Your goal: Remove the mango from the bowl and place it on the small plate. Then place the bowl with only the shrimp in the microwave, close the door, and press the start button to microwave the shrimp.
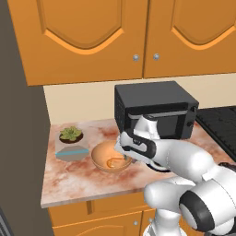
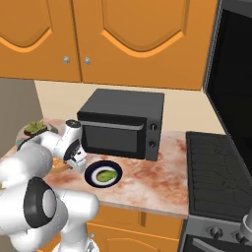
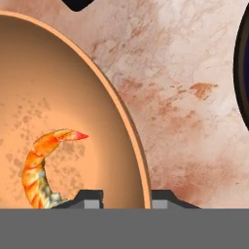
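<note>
Presently my claw (image 3: pixel 124 198) is still open around the rim of the round orange-tan wooden bowl (image 1: pixel 109 157), one finger inside the wall and one outside, as the hand view shows. The small curled orange shrimp (image 3: pixel 41 172) lies alone on the bowl floor, close to the inner finger. The smooth green oval mango (image 2: pixel 105 175) rests on the small navy-rimmed plate (image 2: pixel 92 177), just beside the bowl on the mottled reddish stone worktop (image 1: pixel 73 177), so I judge the first step done.

The black boxy oven (image 2: pixel 121 123) stands behind the bowl with its door shut in both base views. A potted succulent (image 1: pixel 71 135) sits to the left of the bowl.

Risks as I judge them:
- A one-sided rim grip may let the bowl tilt on lifting; the shrimp could slide out.
- The pinch on a thin curved wall may slip, dropping the bowl onto the worktop.
- The plate sits near; a swing to that side could knock it or roll the mango off.
- I cannot see an open microwave cavity; carrying the bowl toward a closed door would cause a collision.
</note>
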